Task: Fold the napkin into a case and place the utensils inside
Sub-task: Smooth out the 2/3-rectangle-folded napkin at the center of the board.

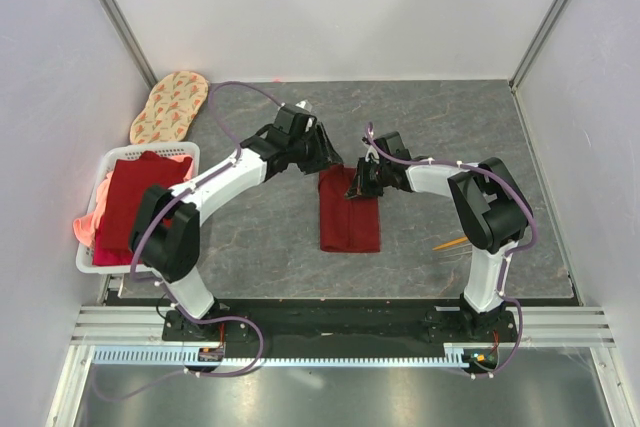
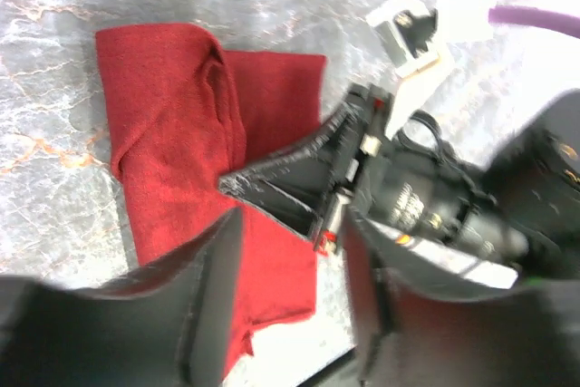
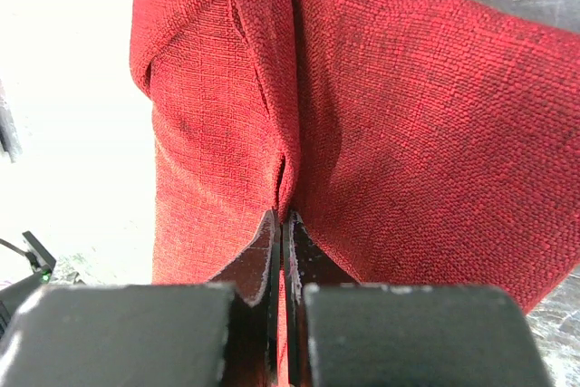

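From above, the napkin [image 1: 350, 215] lies as a narrow rectangle between my arms. My right claw [image 1: 362, 179] sits at its far edge, and my left claw [image 1: 318, 154] hovers just beside that corner. One orange utensil [image 1: 449, 243] lies well apart, off to the right.

Through my left wrist, my left claw [image 2: 290, 256] stands half open and holds nothing, with the napkin [image 2: 168, 133] beneath it. The view is blurred, but it does not touch the cloth.

Through my right wrist, my right claw [image 3: 283, 228] is pinched tight on a raised fold of napkin [image 3: 417, 133]. I judge that folding is the step in hand and the case is unfinished. Next I need to carry this fold over evenly while my left pins the cloth.
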